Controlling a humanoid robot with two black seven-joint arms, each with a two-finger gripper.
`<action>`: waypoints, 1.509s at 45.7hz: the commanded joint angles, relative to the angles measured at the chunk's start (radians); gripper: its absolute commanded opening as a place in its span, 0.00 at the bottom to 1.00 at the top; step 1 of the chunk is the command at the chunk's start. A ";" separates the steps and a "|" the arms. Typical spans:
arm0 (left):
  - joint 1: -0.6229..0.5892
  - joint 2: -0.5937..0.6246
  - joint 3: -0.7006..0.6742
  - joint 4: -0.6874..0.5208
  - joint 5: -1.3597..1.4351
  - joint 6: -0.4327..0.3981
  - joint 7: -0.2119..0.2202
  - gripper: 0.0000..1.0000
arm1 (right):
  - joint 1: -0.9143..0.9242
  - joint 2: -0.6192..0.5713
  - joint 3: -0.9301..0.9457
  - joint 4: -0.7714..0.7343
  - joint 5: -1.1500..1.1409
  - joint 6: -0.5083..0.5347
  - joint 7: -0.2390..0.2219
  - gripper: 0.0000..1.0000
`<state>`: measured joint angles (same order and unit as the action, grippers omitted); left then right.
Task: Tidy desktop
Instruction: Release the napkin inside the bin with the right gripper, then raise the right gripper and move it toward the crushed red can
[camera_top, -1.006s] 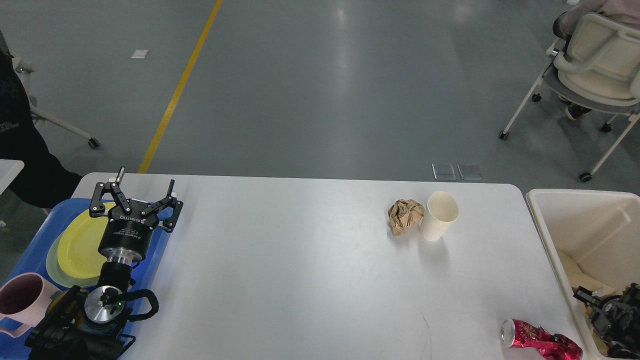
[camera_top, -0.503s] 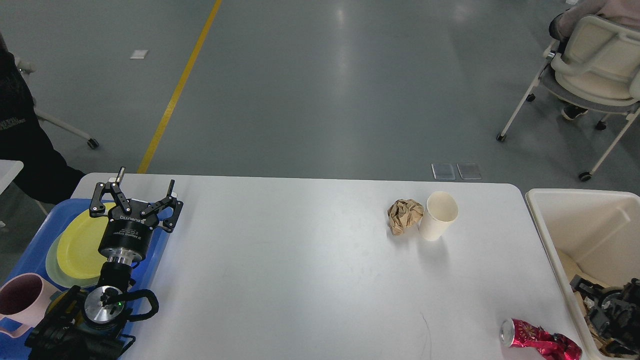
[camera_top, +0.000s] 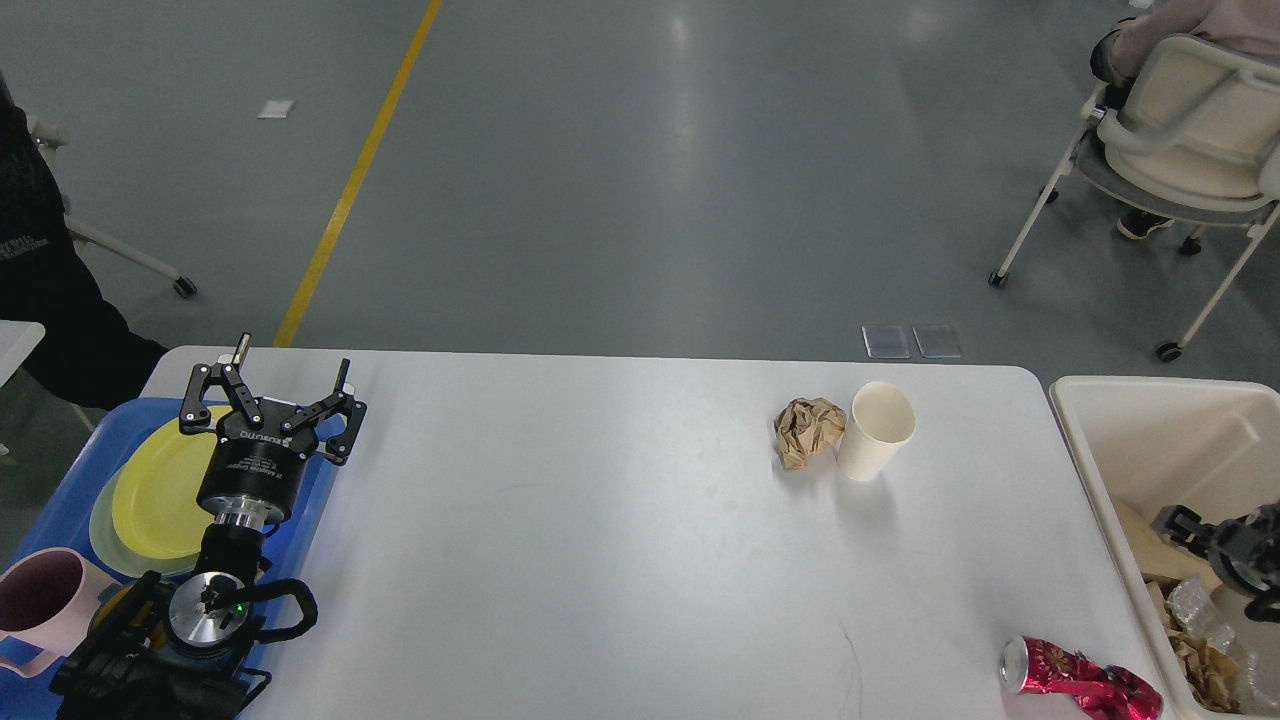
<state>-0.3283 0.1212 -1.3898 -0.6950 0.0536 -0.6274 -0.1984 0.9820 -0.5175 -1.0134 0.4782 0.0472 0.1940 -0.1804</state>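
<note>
The white desktop carries a crumpled brown paper ball, a white paper cup right beside it, and a crushed red can at the front right edge. My left gripper is open and empty, pointing away from me over the blue tray. My right gripper is dark and partly cut off by the right edge; it hovers over the cream bin, and I cannot make out how its fingers stand.
The blue tray holds a yellow plate on a paler plate and a pink mug. The cream bin holds crumpled paper and clear plastic. A wheeled chair stands at the far right; a person in black stands at the far left.
My right gripper has risen and moved up the view over the bin, uncovering the trash under it. The chair has shifted slightly. My left arm has not moved.
</note>
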 joint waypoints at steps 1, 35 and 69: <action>0.000 0.000 0.000 0.000 0.000 0.000 0.001 0.96 | 0.265 -0.038 -0.128 0.206 -0.013 0.100 -0.010 1.00; 0.002 0.000 0.000 0.000 0.000 0.000 -0.001 0.96 | 1.437 0.208 -0.338 1.072 0.000 0.573 -0.027 1.00; 0.000 0.000 -0.002 0.000 0.000 0.000 0.001 0.96 | 1.450 0.218 -0.251 1.232 0.049 0.548 -0.018 0.99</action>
<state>-0.3276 0.1212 -1.3900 -0.6950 0.0535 -0.6274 -0.1979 2.4892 -0.2771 -1.2672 1.7101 0.1070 0.7418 -0.1906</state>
